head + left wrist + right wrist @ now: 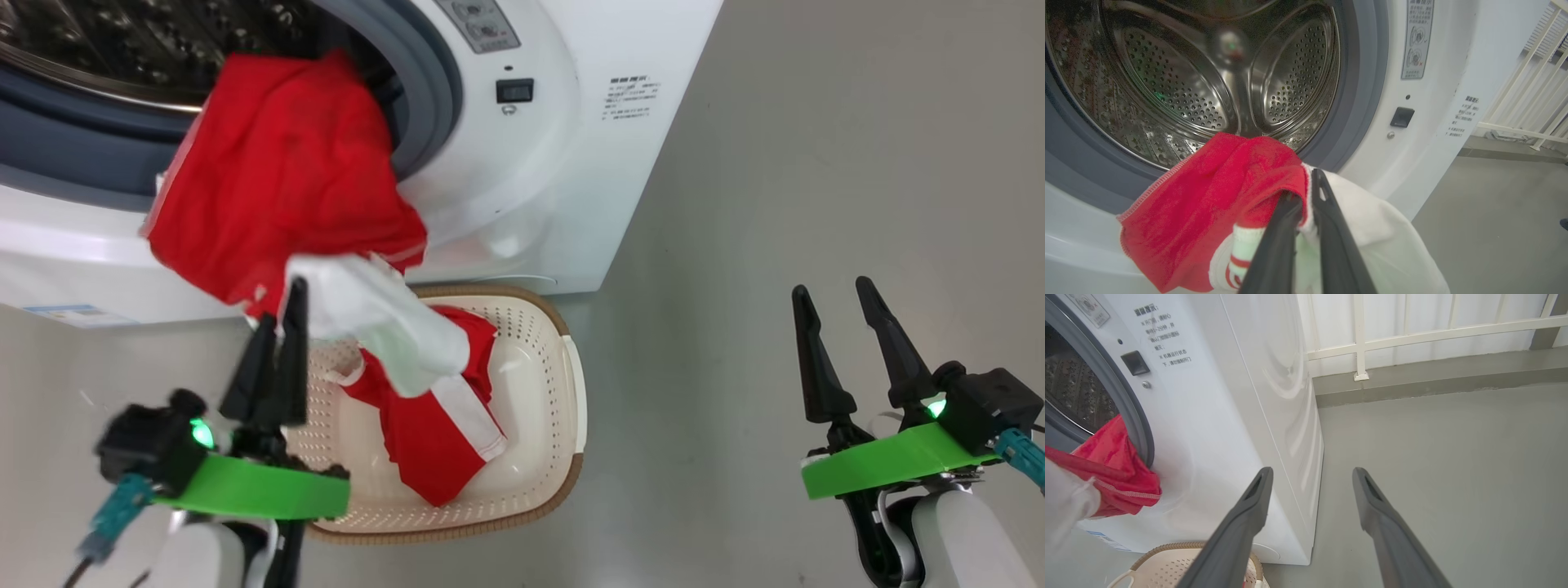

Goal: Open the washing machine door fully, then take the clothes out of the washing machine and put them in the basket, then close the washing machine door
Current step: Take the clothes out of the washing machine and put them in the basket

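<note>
Currently the left gripper [282, 302] pinches the clothes [286, 163], evidently soft, light and limp, at a bunched fold; the right gripper [832, 286] is spread, empty.

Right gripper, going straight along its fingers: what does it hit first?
Nothing close: the open right gripper points past the washing machine side, over bare floor. The way looks free up to the kerb and white railing, though depth is hard to judge.
</note>
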Controlling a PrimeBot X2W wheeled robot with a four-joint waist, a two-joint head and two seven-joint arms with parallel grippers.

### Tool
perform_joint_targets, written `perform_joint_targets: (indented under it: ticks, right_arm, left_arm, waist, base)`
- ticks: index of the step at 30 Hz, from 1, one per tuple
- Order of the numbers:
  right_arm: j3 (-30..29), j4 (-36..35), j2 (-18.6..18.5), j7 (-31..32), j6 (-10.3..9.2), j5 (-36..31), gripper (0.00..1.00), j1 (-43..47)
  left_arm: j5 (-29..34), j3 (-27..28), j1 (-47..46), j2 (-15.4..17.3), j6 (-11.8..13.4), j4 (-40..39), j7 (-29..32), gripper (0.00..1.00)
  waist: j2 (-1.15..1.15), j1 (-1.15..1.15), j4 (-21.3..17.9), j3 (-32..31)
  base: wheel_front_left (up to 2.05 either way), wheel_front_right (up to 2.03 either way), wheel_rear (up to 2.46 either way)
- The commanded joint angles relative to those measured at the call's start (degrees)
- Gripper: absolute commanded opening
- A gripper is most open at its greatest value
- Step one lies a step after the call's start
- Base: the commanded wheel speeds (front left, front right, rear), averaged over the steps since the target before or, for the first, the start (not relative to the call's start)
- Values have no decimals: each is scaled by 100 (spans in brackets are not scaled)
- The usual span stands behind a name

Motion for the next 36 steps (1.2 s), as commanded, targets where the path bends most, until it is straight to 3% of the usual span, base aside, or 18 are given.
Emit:
perform_joint_targets:
  ticks: [1,19,21,23,25,27,36]
  right_arm:
    - [156,-138,-18,-37,28,29,100,-105]
    - [287,-237,-18,-37,28,109,100,-419]
    - [300,-251,-18,-37,28,118,100,-445]
    - [305,-261,-18,-37,28,119,100,-467]
    - [302,-274,-18,-37,28,114,100,-483]
    - [298,-285,-18,-37,28,111,100,-487]
    - [272,-258,-18,-37,28,80,100,-525]
  left_arm:
    - [-54,137,-23,93,10,19,-27,0]
    - [-279,-718,-1255,428,10,3455,-27,0]
    - [-313,-761,-1409,459,10,3654,-27,23]
    - [-355,-767,-1537,478,10,3819,-27,34]
    - [-402,-767,-1691,496,10,3946,-27,64]
    - [-434,-765,-1766,504,10,4010,-27,100]
    - [-470,-729,-1891,508,10,4039,-27,100]
  waist:
    - [0,0,-41,66]
    - [0,0,-337,860]
    - [0,0,-370,926]
    - [0,0,-394,984]
    - [0,0,-411,1033]
    - [0,0,-413,1054]
    - [0,0,-348,1033]
  base:
    - [0,0,0]
    - [0,0,0]
    - [0,0,0]
    - [0,0,0]
    - [0,0,0]
    - [0,0,0]
    - [0,0,0]
